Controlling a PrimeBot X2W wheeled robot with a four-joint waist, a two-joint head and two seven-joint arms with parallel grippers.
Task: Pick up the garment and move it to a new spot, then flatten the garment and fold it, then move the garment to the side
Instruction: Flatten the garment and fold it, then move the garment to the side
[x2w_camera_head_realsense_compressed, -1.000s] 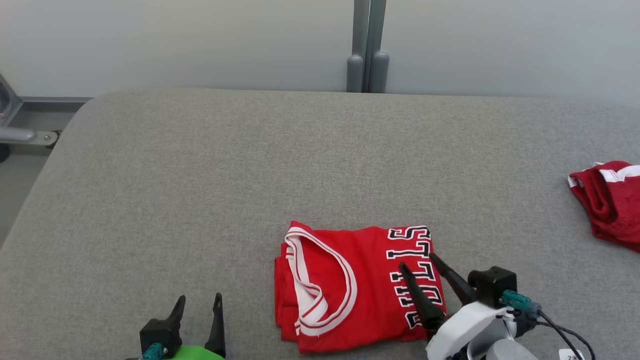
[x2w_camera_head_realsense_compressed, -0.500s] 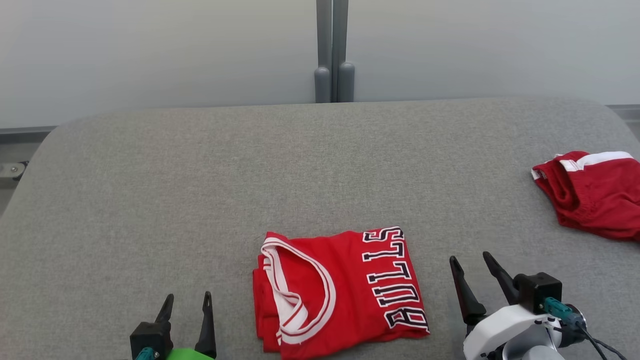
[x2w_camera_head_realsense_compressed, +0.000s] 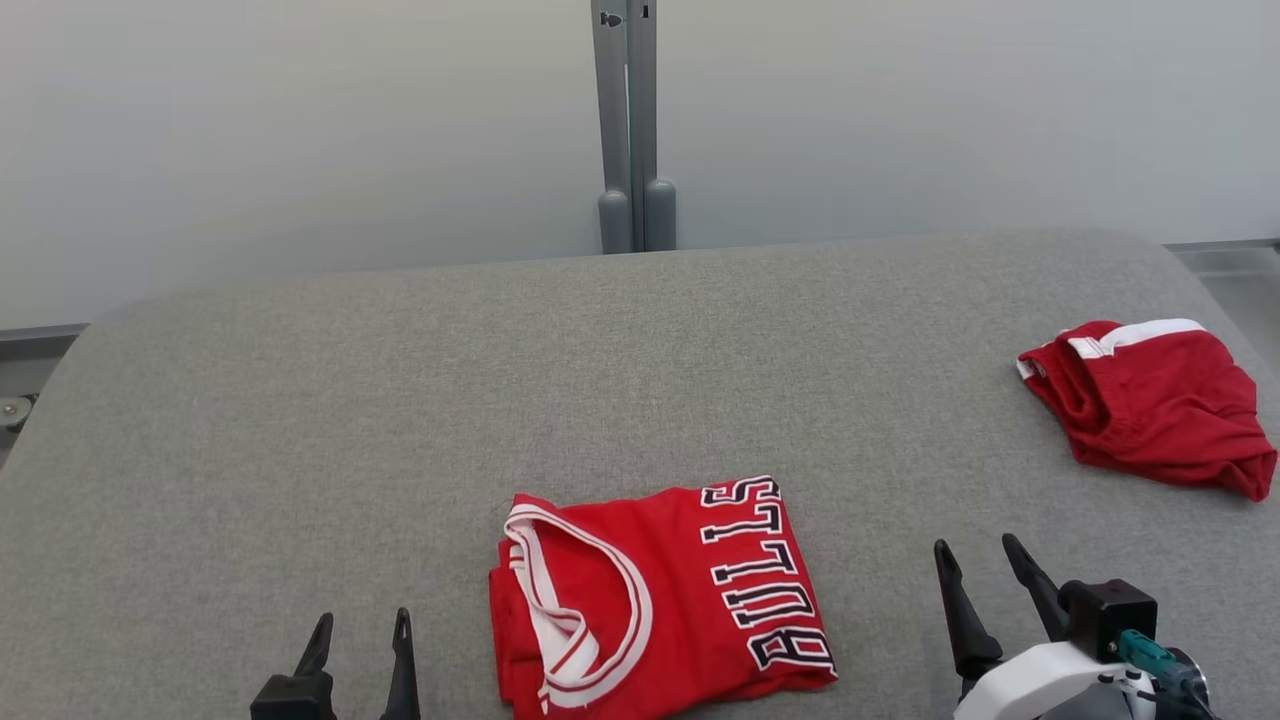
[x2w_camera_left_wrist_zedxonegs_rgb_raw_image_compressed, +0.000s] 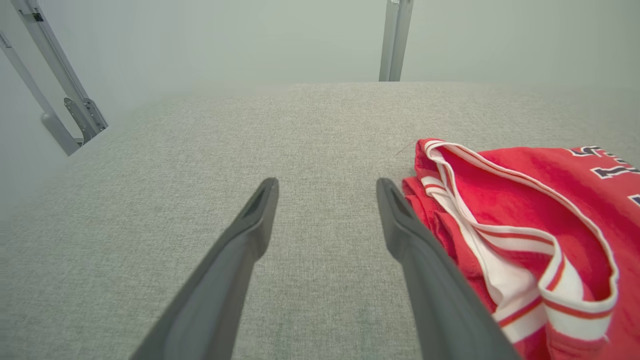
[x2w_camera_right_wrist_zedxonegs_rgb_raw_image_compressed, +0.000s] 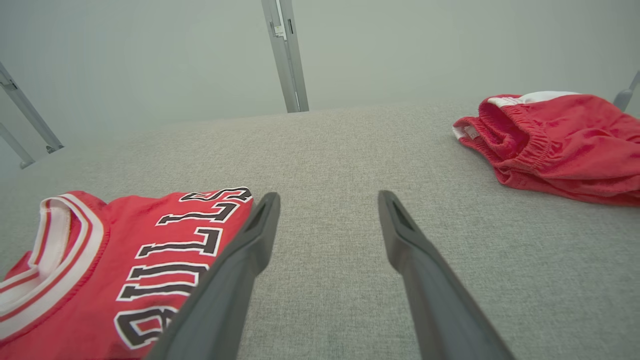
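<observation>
- Left gripper (x2w_camera_head_realsense_compressed: 362, 618): low at the near edge, fingers spread apart, nothing between them; jersey just to its right.
- Right gripper (x2w_camera_head_realsense_compressed: 975, 545): a second ago its fingers lay over the lettered edge of the jersey (x2w_camera_head_realsense_compressed: 650, 600); now it is off to the right, clear of the cloth, fingers spread and empty. The head camera also shifted.
- Judgement: jersey released; fold appears complete, with only the move to the side left, if any.
- Jersey: near centre of the grey table (x2w_camera_head_realsense_compressed: 400, 400), a compact red rectangle, white-trimmed collar left, black-and-white "BULLS" lettering right, layers slightly uneven at the left edge.
- Farther right: crumpled red shorts (x2w_camera_head_realsense_compressed: 1150, 410), well apart.
- Beyond: grey post (x2w_camera_head_realsense_compressed: 627, 120).
</observation>
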